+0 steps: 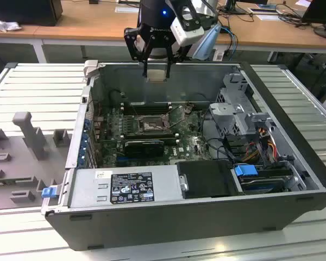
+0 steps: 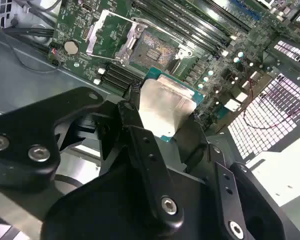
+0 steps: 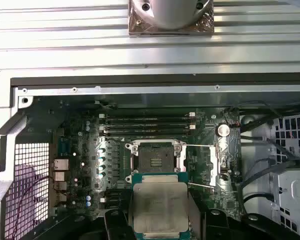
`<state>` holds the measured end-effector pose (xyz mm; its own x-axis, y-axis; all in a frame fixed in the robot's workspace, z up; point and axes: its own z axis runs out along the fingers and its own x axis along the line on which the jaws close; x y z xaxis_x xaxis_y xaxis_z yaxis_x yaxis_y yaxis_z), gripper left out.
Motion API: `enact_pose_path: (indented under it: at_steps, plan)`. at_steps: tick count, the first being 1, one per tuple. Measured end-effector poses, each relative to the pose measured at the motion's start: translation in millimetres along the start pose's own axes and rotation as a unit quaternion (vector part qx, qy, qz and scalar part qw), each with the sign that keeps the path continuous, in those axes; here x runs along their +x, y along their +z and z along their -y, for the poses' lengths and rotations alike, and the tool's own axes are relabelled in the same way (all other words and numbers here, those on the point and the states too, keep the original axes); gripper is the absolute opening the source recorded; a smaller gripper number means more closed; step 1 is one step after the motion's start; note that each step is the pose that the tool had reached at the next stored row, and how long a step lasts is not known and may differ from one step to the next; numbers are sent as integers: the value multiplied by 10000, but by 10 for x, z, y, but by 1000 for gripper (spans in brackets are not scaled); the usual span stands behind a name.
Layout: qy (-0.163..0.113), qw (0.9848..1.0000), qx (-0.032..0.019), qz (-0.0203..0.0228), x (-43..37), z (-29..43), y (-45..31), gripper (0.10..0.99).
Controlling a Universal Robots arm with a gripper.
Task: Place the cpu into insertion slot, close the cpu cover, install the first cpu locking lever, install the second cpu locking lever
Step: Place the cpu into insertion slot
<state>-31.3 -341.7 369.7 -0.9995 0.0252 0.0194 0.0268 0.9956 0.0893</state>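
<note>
My gripper (image 1: pixel 156 72) hangs above the open computer case, over its far wall, shut on the cpu (image 1: pixel 156 75). In both wrist views the pale silvery chip (image 2: pixel 165 107) (image 3: pixel 160 210) with a green edge sits flat between the black fingers (image 2: pixel 135 117). The insertion slot (image 3: pixel 156 160) (image 2: pixel 152 52) (image 1: pixel 150 125) lies bare on the green motherboard below, with its dark centre exposed. The cpu cover (image 3: pixel 216 162) (image 2: pixel 104 31) stands flipped open beside the socket. Two thin wire levers (image 3: pixel 200 146) stick out sideways from the socket.
Long black memory slots (image 3: pixel 147 125) run along the far side of the socket. A black ribbed card (image 1: pixel 144 145) lies just in front of it. Drive cage and cables (image 1: pixel 244 130) fill the exterior view's right; the power supply (image 1: pixel 125 186) lines the near wall.
</note>
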Motion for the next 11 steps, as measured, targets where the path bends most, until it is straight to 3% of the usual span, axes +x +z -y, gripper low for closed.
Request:
enact_pose_path:
  at_steps: [5, 11]
  plan:
    - [409, 9992, -7, 37, 0, 0, 2, 533]
    - [420, 9991, -6, 34, -1, 5, 43, 533]
